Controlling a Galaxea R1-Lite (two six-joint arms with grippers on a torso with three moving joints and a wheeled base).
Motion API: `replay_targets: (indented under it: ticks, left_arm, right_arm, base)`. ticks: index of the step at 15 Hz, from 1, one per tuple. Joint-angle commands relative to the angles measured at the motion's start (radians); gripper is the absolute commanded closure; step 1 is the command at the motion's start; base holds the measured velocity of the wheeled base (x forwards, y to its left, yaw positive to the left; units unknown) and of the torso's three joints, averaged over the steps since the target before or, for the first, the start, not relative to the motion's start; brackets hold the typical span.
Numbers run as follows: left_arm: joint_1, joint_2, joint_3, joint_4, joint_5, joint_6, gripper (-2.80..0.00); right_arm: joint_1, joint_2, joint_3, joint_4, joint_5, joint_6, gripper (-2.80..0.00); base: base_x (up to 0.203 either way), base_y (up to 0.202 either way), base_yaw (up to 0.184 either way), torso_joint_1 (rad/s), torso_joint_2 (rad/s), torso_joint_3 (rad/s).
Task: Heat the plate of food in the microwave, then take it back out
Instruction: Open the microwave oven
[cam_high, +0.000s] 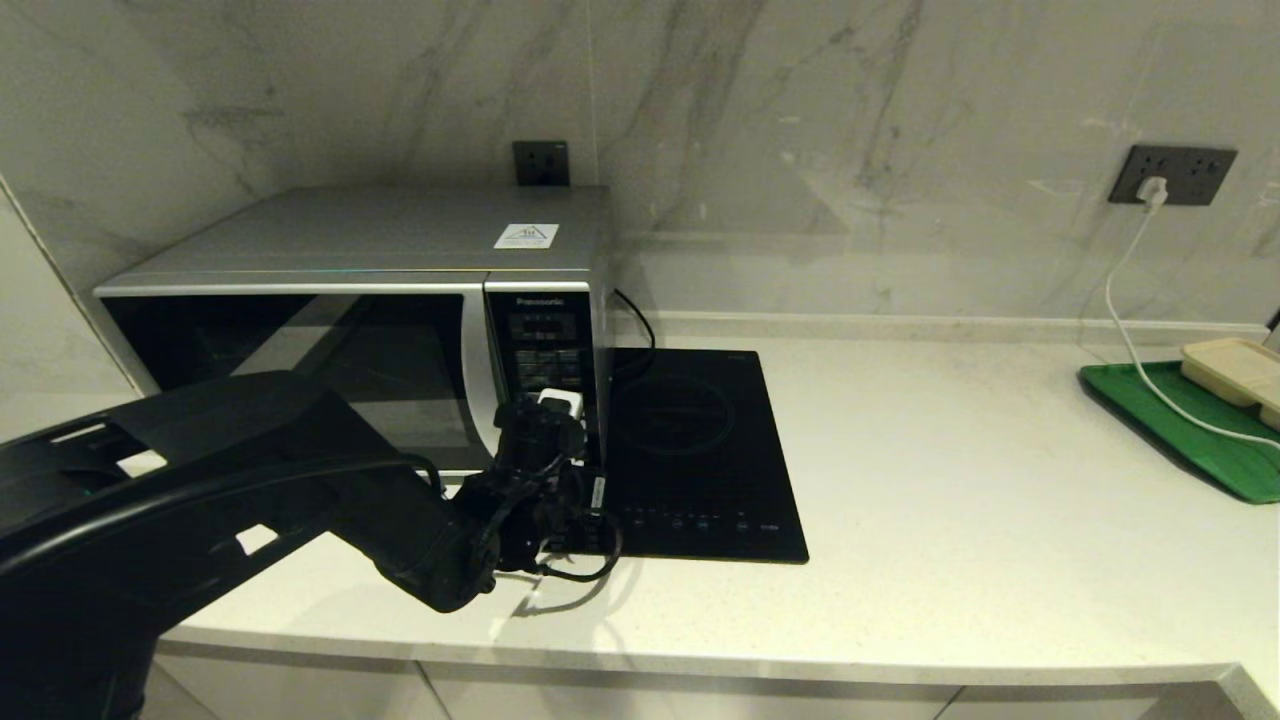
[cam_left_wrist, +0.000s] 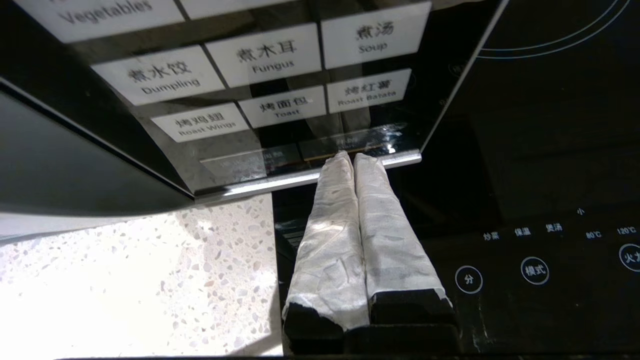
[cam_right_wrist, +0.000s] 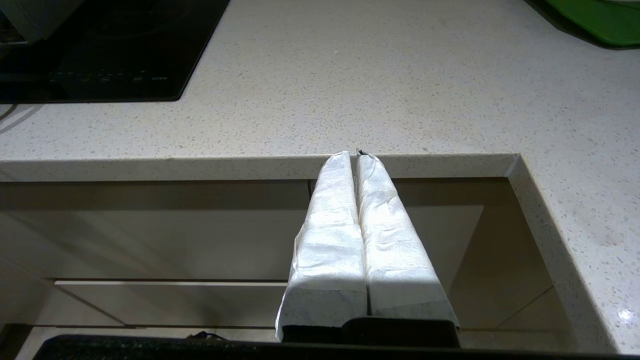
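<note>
Two grippers: both wrapped in crinkled white tape, each pair of fingers pressed together, nothing between them.
Microwave (cam_high: 380, 300): boxy brushed silver, glossy dark glass door closed, at the counter's left end against the wall.
Keypad panel (cam_left_wrist: 270, 85): black gloss with white rectangular labels.
Left gripper (cam_left_wrist: 348, 156): arm reaches forward, fingertips against the panel's bottom edge.
Right gripper (cam_right_wrist: 354, 155): hangs below the speckled stone counter (cam_high: 950, 480) edge.
Induction hob (cam_high: 700, 460): flat black glass, beside the microwave.
Plate of food: not visible.
</note>
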Motion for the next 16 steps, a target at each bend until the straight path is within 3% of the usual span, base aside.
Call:
replay_targets:
  ticks: [1, 11, 16]
  left_arm:
    - [0.004, 0.001, -0.007, -0.004, 0.001, 0.0, 0.0]
    - [0.004, 0.0, -0.01, -0.005, 0.0, -0.008, 0.0]
    - [-0.018, -0.099, 0.111, -0.003, -0.002, -0.009, 0.0]
  right_arm:
    - [0.0, 0.001, 0.0, 0.001, 0.0, 0.0, 0.0]
    - [0.001, 0.001, 0.0, 0.001, 0.0, 0.001, 0.0]
    - [0.0, 0.001, 0.0, 0.001, 0.0, 0.001, 0.0]
  base:
    - [0.0, 0.0, 0.0, 0.0, 0.0, 0.0]
    - [0.0, 0.0, 0.0, 0.0, 0.0, 0.0]
    - [0.0, 0.0, 0.0, 0.0, 0.0, 0.0]
